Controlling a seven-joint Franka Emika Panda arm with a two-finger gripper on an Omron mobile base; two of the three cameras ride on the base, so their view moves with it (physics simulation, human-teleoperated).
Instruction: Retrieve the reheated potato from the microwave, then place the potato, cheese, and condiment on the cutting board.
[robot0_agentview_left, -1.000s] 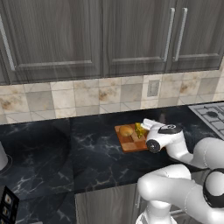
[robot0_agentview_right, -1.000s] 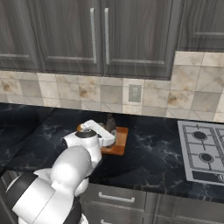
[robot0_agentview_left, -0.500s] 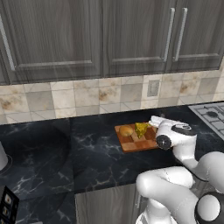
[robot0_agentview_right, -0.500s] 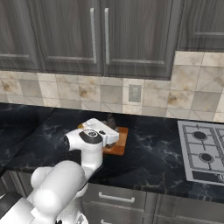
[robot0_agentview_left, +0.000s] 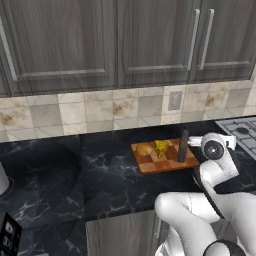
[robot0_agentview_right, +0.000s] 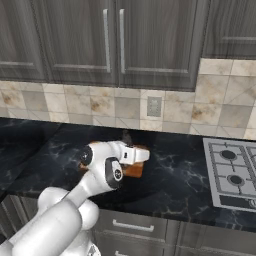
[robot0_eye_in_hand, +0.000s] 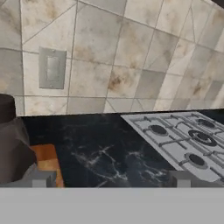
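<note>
The white arm bends up from the bottom and reaches forward over the dark desk (robot0_agentview_left: 75, 175). Its hand sits level, just to the right of the cutting board (robot0_agentview_left: 165, 159), and points toward the tiled wall (robot0_eye_in_hand: 131, 57) and the stove (robot0_eye_in_hand: 183, 140). The claw (robot0_eye_in_hand: 109, 178) is wide apart and holds nothing; one grey fingertip (robot0_eye_in_hand: 39, 178) pokes up at the bottom left of the hand view and the other at the bottom right, with bare desk between them. The cutting board lies flat on the desk near the wall. The potato (robot0_agentview_left: 144, 149) rests on the left part of the board. The cheese (robot0_agentview_left: 161, 148) sits just beside it, toward the middle. The bottle (robot0_agentview_left: 183, 146) stands upright on the right end of the board, close to the hand but not touching it. In the hand view the bottle is the big dark shape at the left edge, with a corner of the board next to it. Dark wooden cupboards (robot0_agentview_left: 125, 40) hang above the wall tiles.
</note>
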